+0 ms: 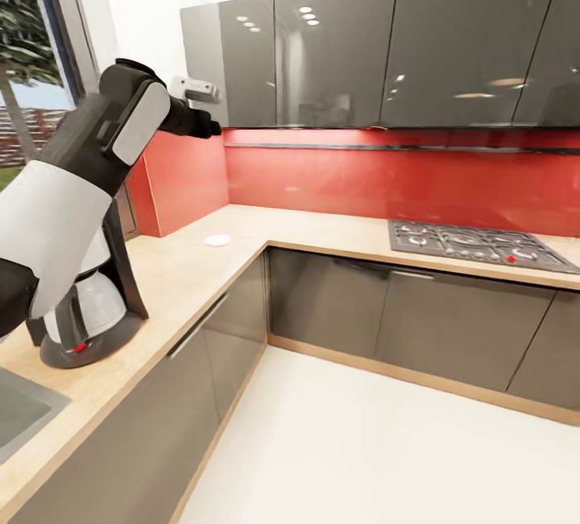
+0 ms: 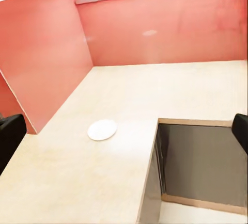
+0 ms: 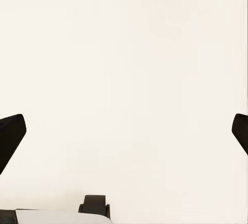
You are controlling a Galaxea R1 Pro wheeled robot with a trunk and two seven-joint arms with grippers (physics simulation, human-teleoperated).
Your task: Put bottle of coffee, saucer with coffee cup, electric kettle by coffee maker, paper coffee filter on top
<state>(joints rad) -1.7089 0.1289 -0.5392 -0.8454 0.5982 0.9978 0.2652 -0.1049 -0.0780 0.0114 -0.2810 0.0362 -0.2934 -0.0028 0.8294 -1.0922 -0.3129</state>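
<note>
The black and white coffee maker (image 1: 93, 307) stands on the light wooden countertop (image 1: 185, 274) at the left, partly hidden behind my raised left arm (image 1: 89, 162). A small flat white disc, apparently the saucer (image 1: 217, 240), lies on the counter near the corner, well beyond the coffee maker. In the left wrist view the saucer (image 2: 102, 129) sits far below my left gripper (image 2: 124, 133), which is open and empty. My right gripper (image 3: 124, 136) is open over pale floor, holding nothing. The coffee bottle, filter, cup and kettle are out of view.
A gas hob (image 1: 475, 244) is set into the counter at the right. Glossy grey wall cabinets (image 1: 387, 49) hang above a red backsplash (image 1: 387, 182). A sink (image 1: 20, 411) lies at the near left, and a window (image 1: 32, 65) is behind my arm.
</note>
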